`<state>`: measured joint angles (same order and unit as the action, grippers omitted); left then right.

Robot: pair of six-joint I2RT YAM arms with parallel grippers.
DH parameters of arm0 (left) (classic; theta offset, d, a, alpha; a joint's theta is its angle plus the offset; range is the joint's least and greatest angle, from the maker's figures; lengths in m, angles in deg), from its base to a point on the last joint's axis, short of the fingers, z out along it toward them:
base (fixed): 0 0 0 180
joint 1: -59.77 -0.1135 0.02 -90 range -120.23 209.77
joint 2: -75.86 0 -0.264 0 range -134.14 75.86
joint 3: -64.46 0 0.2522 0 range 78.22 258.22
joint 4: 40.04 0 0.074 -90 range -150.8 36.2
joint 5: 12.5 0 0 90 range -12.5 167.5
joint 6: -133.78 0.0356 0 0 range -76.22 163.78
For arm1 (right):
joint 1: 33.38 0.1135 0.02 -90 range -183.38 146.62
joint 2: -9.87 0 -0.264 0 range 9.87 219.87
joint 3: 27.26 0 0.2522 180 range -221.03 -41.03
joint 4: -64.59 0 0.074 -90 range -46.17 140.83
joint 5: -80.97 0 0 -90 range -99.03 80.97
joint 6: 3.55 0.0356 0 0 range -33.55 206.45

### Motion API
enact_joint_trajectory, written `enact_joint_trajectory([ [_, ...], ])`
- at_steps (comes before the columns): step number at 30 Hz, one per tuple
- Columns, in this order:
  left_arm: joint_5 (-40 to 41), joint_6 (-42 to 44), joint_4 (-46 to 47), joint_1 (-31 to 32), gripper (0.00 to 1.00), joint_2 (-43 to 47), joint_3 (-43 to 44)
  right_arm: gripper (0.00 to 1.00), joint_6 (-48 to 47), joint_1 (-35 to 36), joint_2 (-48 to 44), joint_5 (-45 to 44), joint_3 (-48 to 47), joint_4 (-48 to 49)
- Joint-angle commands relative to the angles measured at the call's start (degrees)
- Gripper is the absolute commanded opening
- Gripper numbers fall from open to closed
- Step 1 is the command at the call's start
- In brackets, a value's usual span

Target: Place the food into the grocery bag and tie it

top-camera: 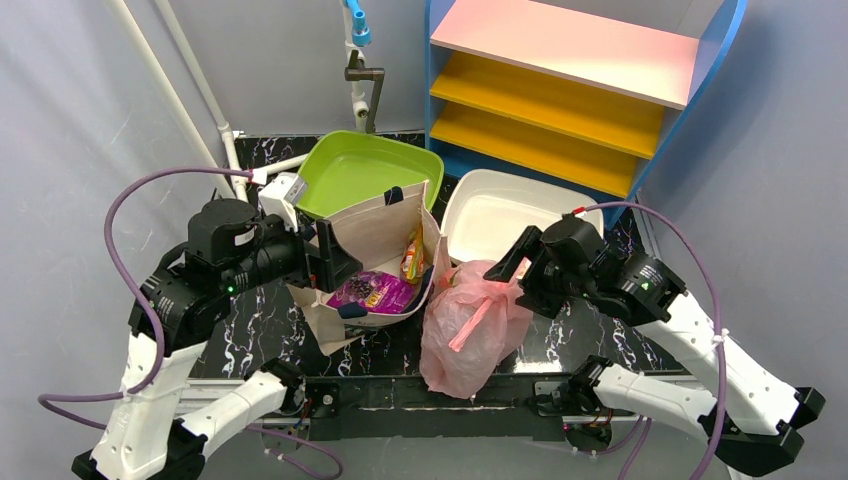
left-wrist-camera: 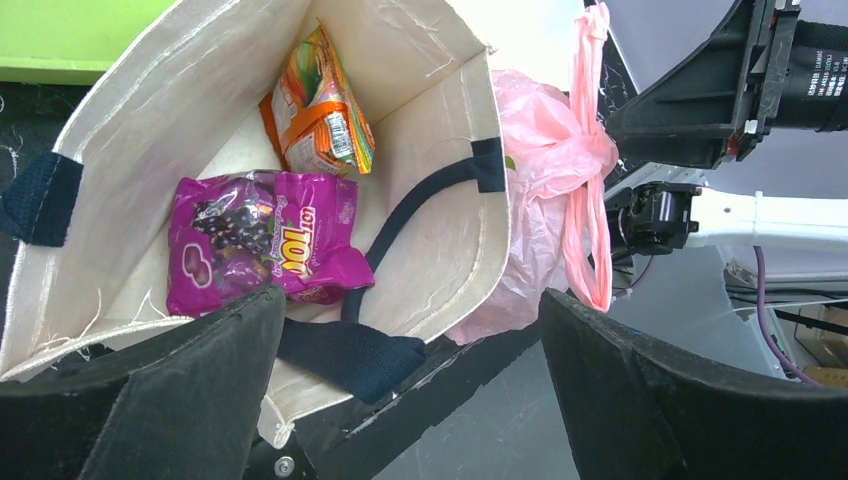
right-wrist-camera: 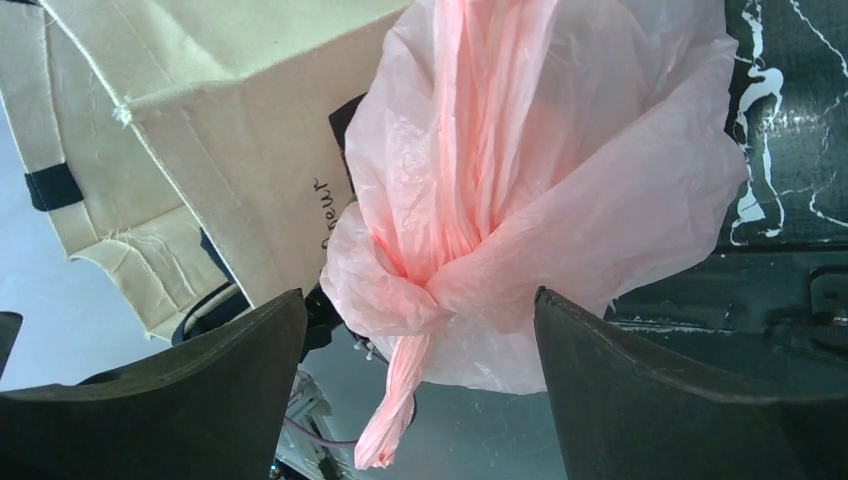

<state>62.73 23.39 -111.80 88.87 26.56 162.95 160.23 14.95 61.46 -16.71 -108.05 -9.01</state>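
Black, white-veined marble covers the desk [top-camera: 260,330], with grey walls around it and a blue shelf unit [top-camera: 570,90] with pink and yellow boards at the back right. A green tub [top-camera: 350,170] and a white tub [top-camera: 490,210] sit side by side at the far edge.

In front of the green tub a beige canvas tote [top-camera: 375,235] lies open, with a purple snack packet [left-wrist-camera: 260,250] and an orange packet [left-wrist-camera: 320,110] inside it. The pink grocery bag [top-camera: 465,335] stands at the near edge of the desk, pressed against the tote's right side. Its handles are drawn into a knot [right-wrist-camera: 430,290], and a twisted tail [right-wrist-camera: 395,400] of plastic hangs from it. The food cannot be made out through the crinkled film, apart from a small green patch [left-wrist-camera: 510,160] near the tote's rim.

The left end effector [top-camera: 325,255] hovers at the tote's left side with its fingers spread wide – it holds nothing. The right end effector [top-camera: 510,275] sits at the bag's upper right, also spread wide and gripping nothing. In its wrist view the knot shows between the two dark fingers [right-wrist-camera: 200,380], and neither is closed on the plastic.
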Motion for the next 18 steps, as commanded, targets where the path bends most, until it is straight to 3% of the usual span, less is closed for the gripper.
enact_joint_trajectory([
  [1, 0.8, 0.0, -1.1, 0.3, 0.98, 0.0, -0.8, 0.91, 3.8, -0.3, 1.3, -1.7, 0.9, 0.9],
  [9, 0.6, 0.6, -0.8, 0.3, 0.98, -0.4, -0.8, 0.92, 0.7, -0.8, 8.3, -0.4, -0.9, -2.4],
  [13, 0.8, 0.7, -0.6, 0.3, 0.98, -0.3, -0.9, 0.82, -1.9, -1.0, 11.3, 1.7, -0.3, -2.5],
  [16, 1.2, 0.8, -0.9, 0.3, 0.98, 0.1, -1.1, 0.64, -4.0, -1.0, 12.3, 2.5, -0.3, -2.3],
  [18, 1.6, 0.8, -1.1, 0.3, 0.98, 0.6, -1.6, 0.39, -5.1, -1.1, 12.2, 2.7, -0.5, -2.0],
])
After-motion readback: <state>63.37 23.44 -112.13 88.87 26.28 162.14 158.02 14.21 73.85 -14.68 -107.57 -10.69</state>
